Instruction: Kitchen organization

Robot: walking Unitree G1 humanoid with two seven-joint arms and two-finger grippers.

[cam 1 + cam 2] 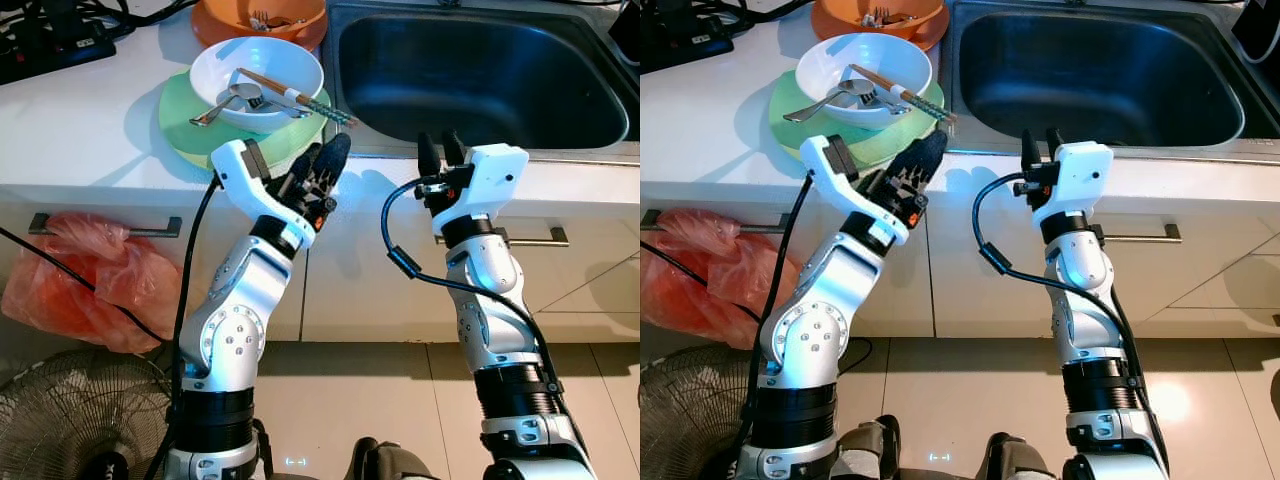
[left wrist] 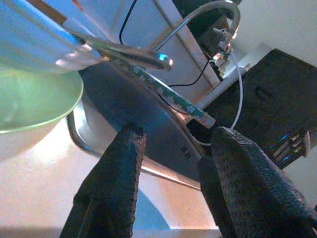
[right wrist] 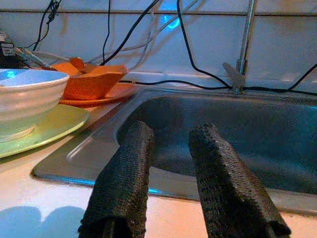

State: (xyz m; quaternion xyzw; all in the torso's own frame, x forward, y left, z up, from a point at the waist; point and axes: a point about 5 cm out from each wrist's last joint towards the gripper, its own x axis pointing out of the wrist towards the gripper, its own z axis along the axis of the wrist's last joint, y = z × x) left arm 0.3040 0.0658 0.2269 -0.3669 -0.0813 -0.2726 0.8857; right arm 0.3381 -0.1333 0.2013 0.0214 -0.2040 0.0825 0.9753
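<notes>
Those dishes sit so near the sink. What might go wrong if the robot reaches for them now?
The chopsticks jut past the white bowl's rim toward the sink; the open left end effector, just below them at the counter edge, might knock them in. The bowl holds a loose spoon and rests on a green plate, so a nudge may shift the stack. The right arm's cable hangs in a loop and may snag the drawer handle.

A white bowl [image 1: 256,72] holding chopsticks [image 1: 295,96] and spoon [image 1: 232,100] sits on a green plate [image 1: 190,128].
</notes>
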